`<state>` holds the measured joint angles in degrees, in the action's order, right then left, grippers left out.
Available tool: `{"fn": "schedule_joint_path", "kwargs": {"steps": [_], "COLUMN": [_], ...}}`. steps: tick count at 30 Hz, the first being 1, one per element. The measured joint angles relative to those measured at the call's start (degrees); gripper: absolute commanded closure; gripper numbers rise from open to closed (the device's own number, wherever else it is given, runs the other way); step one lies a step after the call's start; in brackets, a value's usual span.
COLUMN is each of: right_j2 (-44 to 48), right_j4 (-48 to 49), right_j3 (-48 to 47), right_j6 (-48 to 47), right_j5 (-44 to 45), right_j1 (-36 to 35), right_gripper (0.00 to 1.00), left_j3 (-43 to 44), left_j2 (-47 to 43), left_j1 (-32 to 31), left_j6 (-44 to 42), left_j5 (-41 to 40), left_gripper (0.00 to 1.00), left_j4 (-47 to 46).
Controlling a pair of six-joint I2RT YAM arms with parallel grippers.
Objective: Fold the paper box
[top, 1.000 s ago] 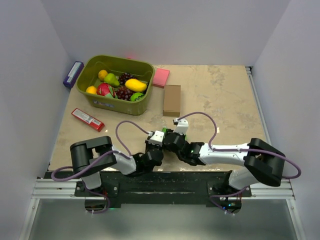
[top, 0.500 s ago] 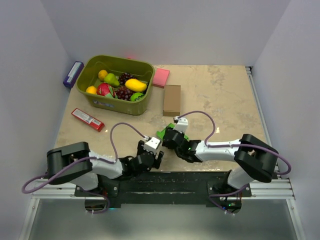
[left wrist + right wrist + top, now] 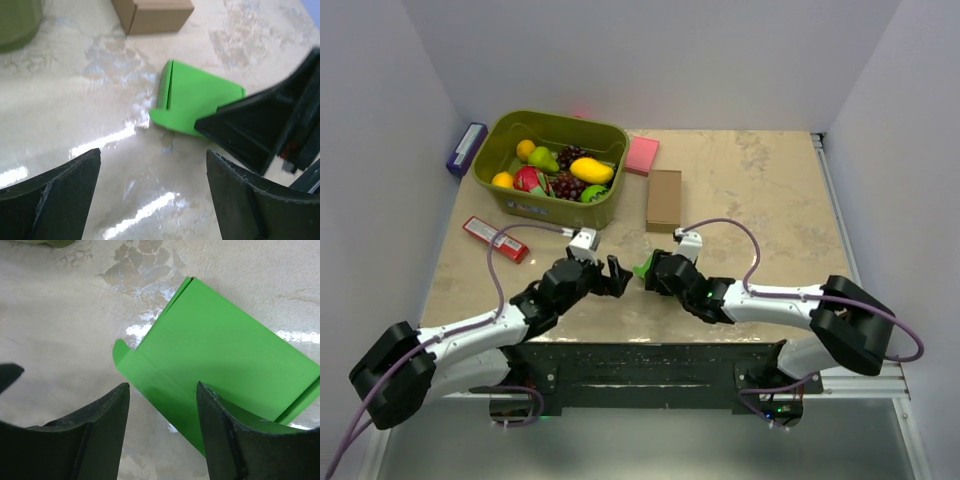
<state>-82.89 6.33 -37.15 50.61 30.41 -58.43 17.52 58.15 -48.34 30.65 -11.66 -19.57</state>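
LEFT GRIPPER (image 3: 152, 165): jaws wide apart, empty, just short of the box | RIGHT GRIPPER (image 3: 162, 387): jaws apart over a box corner, no clamp seen | PAPER BOX (image 3: 220, 370): lies flat on table (image 3: 760, 190) between both grippers | HANDLING: judged light, thin, easily creased, likely to slide on the glossy top; pinch a free flap edge and pin the main panel.

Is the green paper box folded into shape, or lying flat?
Lying flat. The paper box rests on the table as a flattened piece, one panel creased over along an edge, a tab sticking out; no upright walls.
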Motion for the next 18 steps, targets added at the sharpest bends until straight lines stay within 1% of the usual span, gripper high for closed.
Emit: {"fn": "schedule_joint_path", "kwargs": {"steps": [2,5,7,10,14,18], "right_j2": [2.21,5.42,6.75,7.17,5.86,4.22], "right_j4": [-1.22,-2.51,-2.6,-2.23,-1.57,0.31], "right_j3": [0.09,0.11,0.26,1.25,3.19,4.83], "right_j6": [-0.48,-1.14,-1.49,-1.97,-2.03,-1.75], "right_j5": [-0.22,-0.66,-1.33,-2.16,-3.65,-4.74], "right_j1": [0.26,1.6,3.1,5.2,6.32,6.32], "right_gripper": [0.35,0.36,0.4,0.46,0.51,0.52], "left_j3": [2.91,9.77,13.99,18.12,19.1,18.93], "left_j2": [2.05,9.77,15.8,23.78,30.1,32.41], "left_j1": [2.82,5.75,6.71,7.58,8.35,8.48], "left_j6": [-0.57,-2.23,-3.28,-3.89,-3.69,-2.64], "left_j5": [2.89,7.98,11.13,15.5,20.39,23.08], "left_gripper": [0.1,0.12,0.14,0.15,0.18,0.18], "left_j4": [0.11,-1.03,-2.36,-3.96,-5.49,-6.03]}}
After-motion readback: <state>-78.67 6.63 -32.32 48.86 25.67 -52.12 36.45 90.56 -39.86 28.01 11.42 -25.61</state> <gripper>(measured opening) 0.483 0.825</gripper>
